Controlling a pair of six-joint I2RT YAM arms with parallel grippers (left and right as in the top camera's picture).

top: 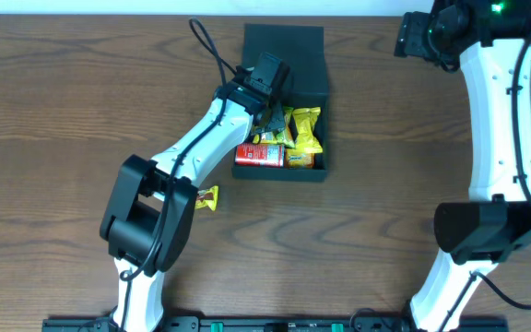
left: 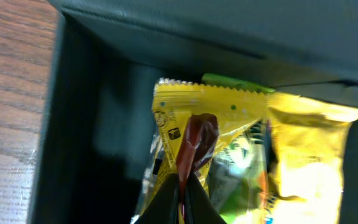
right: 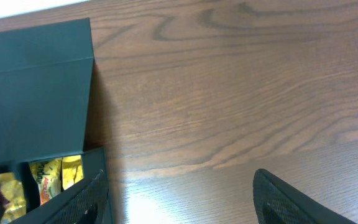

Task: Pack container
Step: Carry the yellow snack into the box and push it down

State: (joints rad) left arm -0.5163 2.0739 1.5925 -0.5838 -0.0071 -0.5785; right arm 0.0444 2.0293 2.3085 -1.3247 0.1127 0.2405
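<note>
The container (top: 279, 173) stands open on the tabletop (top: 63, 111), between the two arms. Its lid (top: 284, 55) is folded back and several snack packets lie inside. The left pincer (left: 182, 186) is down in the box, pressed together on the edge of a yellow packet (left: 229, 121). The right pincer (right: 185, 208) hangs spread and empty over bare wood beside the box.

I see some risks. The thin foil may cling to the fingers when they open, and then the packet would come out again with the arm. The box looks light, so a push against its wall could slide it. The loose packet (top: 208, 196) lies just beside the left arm — a careless pull back could sweep it out of easy reach.
</note>
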